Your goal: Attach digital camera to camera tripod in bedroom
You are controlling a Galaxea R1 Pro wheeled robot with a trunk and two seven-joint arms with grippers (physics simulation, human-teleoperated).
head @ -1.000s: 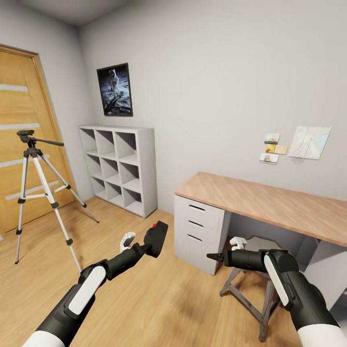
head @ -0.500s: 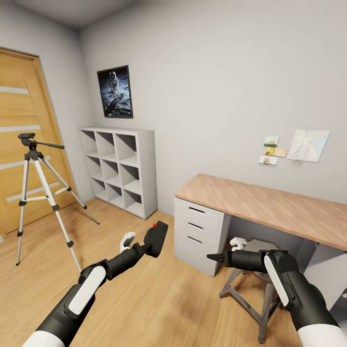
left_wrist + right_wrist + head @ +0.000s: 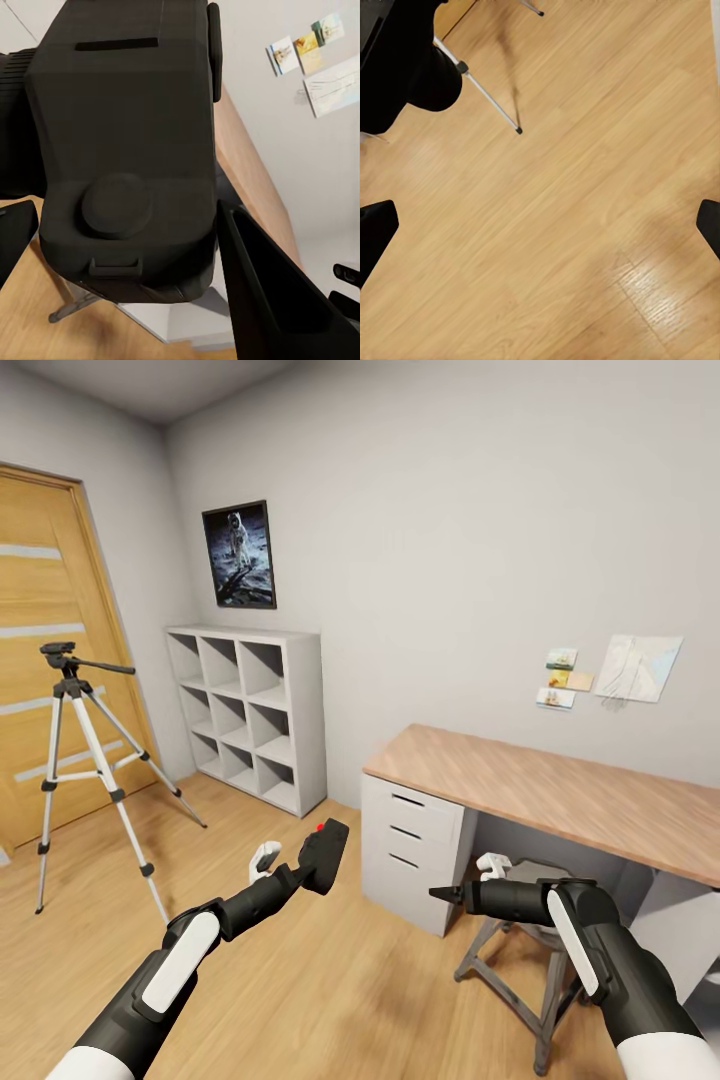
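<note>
One room: light grey walls, light wood plank floor [image 3: 330, 980], oak door with frosted strips [image 3: 40, 660] on the far left; the bedroom of the task, by the look of it.
Desk: long wood-topped desk with white drawers [image 3: 560, 785] along the right wall, grey stool [image 3: 520, 950] tucked below, just beyond the right arm.
Shelves: white cube shelf unit [image 3: 250, 710] against the back wall, framed astronaut poster [image 3: 240, 555] above it.
Tripod: tall camera tripod with thin silver legs, black joints and black head with a long pan handle [image 3: 85, 760]; upright before the door, head bare, well apart from both arms.
Camera: small black boxy digital camera with a red dot on top [image 3: 324, 855]; carried in the air at mid-room, near the drawers, close up in the left wrist view [image 3: 127, 150].
Left gripper [image 3: 300, 865]: pinching the camera body, one dark finger [image 3: 277, 300] against its side.
Right gripper [image 3: 470, 880]: carries nothing; fingertips at opposite edges of the right wrist view, so spread wide over bare floor.
Step in hand: judged as carrying, with the camera picked up and not yet mounted.
Next move: likely calls for turning and rolling toward the tripod, then raising the left arm until the camera's underside sits over the black head, level and square, before pressing down.
Caution: thin legs probably tip easily; gentle approach, base kept off the feet.
</note>
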